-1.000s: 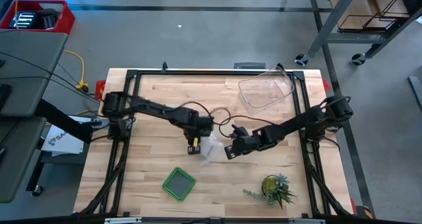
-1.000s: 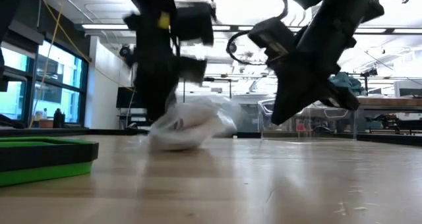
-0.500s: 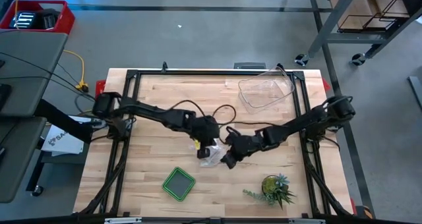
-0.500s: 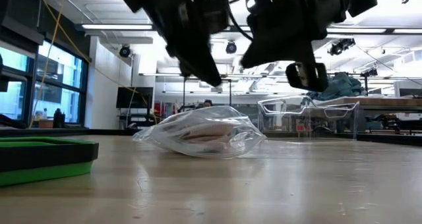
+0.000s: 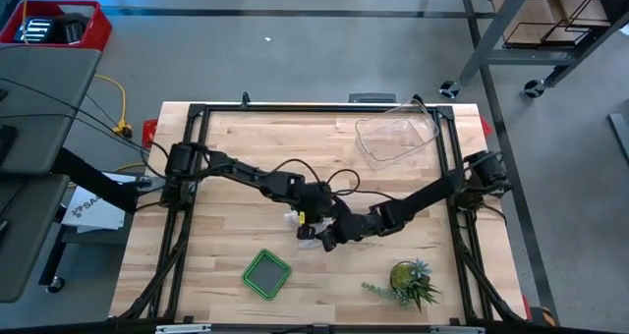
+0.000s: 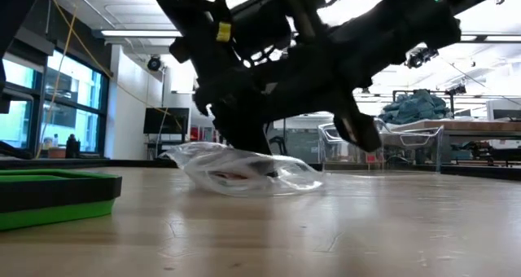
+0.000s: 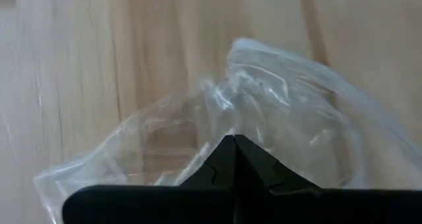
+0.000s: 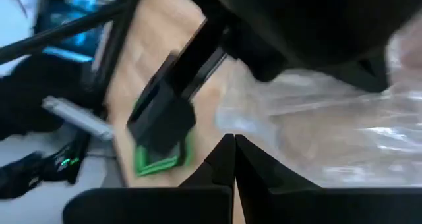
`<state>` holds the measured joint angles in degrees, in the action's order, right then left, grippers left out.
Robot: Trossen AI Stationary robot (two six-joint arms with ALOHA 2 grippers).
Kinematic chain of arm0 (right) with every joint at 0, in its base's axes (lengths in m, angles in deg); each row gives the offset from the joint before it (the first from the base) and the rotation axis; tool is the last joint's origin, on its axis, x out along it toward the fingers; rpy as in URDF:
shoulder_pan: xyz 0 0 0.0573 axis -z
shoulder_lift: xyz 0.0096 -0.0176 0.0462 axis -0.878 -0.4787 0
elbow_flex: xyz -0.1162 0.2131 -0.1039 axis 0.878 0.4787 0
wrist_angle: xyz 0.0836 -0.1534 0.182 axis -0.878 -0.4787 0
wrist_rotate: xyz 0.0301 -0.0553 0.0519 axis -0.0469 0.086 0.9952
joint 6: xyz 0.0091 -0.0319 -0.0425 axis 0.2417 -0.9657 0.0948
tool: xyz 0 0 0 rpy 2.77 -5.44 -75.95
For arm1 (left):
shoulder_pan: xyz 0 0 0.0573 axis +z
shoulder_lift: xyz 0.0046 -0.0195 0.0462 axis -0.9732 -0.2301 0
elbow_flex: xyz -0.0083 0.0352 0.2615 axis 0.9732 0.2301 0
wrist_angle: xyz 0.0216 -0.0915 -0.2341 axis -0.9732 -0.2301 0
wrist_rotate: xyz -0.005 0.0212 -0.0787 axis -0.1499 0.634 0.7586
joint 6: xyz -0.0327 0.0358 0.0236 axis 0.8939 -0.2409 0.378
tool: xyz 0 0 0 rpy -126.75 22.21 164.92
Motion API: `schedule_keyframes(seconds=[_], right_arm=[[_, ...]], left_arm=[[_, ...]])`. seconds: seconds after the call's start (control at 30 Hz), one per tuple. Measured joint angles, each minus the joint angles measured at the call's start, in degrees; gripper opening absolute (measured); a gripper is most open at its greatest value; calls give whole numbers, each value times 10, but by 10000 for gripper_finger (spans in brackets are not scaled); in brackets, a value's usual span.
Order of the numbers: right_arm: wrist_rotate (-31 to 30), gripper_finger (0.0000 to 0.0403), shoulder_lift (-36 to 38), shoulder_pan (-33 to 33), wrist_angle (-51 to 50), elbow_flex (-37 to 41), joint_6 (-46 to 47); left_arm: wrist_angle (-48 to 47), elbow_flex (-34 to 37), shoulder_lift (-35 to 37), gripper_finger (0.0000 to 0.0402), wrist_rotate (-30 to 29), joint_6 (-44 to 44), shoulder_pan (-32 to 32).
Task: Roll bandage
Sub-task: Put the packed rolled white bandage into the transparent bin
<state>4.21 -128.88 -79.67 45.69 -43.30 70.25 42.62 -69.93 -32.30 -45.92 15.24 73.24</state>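
Four cameras — one overhead, one at table level, one on each wrist.

The high view looks straight down on the whole pale wooden table [image 5: 226,138]; the low view faces level across it into the room. Both share the crinkly clear plastic bag [image 6: 244,169] at mid-table — each wrist view sits very close over it, past closed dark fingers [image 7: 234,159].

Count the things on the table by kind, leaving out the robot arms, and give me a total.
Clear plastic bag: 1
Clear plastic tub: 1
Green square tray: 1
Small potted plant: 1
Total: 4
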Motion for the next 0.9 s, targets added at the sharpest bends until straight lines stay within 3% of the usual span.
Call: schedule_keyframes(seconds=[0.27, 0.37, 0.47, 0.9], right_arm=[[-69, 0, -38, 4, -101, -47, 56], [-27, 0, -32, 19, -123, -69, 49], [-24, 0, -35, 21, -137, -69, 32], [21, 0, -1, 7, -299, -67, 39]], left_arm=[[6, 1, -7, 0, -59, 209, 40], [16, -1, -9, 0, -79, 283, 59], [16, 0, -8, 0, -66, 339, 75], [15, 0, 16, 0, -13, 338, 95]])
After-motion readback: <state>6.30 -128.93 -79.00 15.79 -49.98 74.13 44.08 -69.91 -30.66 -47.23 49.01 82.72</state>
